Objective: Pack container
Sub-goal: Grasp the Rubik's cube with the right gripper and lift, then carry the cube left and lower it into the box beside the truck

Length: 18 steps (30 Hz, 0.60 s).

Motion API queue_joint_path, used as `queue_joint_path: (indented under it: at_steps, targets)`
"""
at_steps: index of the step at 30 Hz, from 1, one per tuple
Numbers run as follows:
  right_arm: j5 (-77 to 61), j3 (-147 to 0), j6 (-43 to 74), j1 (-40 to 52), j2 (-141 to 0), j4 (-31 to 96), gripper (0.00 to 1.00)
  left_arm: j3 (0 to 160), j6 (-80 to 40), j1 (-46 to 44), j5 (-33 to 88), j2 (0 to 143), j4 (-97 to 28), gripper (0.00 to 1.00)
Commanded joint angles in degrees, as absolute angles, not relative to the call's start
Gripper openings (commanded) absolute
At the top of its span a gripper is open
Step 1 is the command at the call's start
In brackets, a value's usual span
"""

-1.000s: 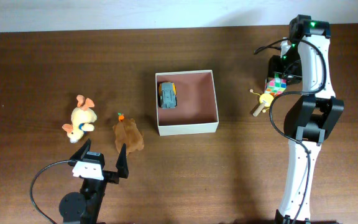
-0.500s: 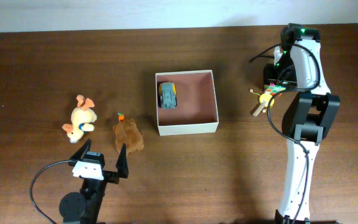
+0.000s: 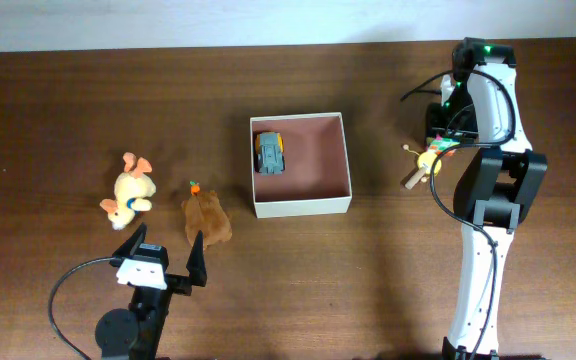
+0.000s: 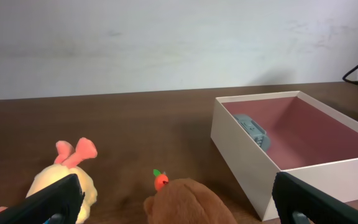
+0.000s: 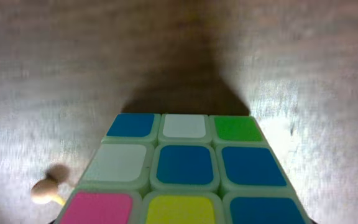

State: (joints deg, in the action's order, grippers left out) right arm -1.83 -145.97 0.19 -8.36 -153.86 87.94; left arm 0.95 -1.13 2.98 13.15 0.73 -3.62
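container (image 3: 318,165) sits mid-table, open side up, with a grey toy car (image 3: 270,152) lying in its far left corner and the rest of its pinkish floor bare. off the container's right wall, well apart from it, a colour-tiled puzzle cube (image 5: 185,165) rests on the wood, and a small wooden toy with a yellow head (image 3: 424,163) lies just beside the cube on its near side.

the right gripper (image 3: 438,126) is down over that cube. its fingers are clamped on the cube.

the carry turns on one thing: the container lies to the left of the cube, so a lifted cube must travel left over the right wall.

off the container's left wall lie a brown plush (image 3: 206,217) and, farther out, a yellow plush rabbit (image 3: 131,190). the left gripper (image 3: 169,240) hangs near the brown plush, jaws spread wide and empty, and is the nearer arm for both.
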Motion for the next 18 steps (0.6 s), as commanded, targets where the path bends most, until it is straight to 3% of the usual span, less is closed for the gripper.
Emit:
queue_joint_path:
  at_steps: [1,9,13,18]
  targets:
    - [-3.92,-151.76,0.4,-7.73,-153.25,89.91,0.5,0.51,-0.43,3.16,13.74,0.32,-3.51,0.99]
    - [-19.97,-169.01,-3.03,-6.68,-152.77,97.36,0.51,0.51,-0.43,3.16,13.74,0.32,-3.51,0.99]
    - [-31.55,-169.86,-6.59,-4.49,-149.25,97.34,0.51,0.51,-0.43,3.16,13.74,0.32,-3.51,0.99]
    - [-35.81,-169.86,-7.57,0.23,-145.71,97.34,0.51,0.51,-0.43,3.16,13.74,0.32,-3.51,0.99]
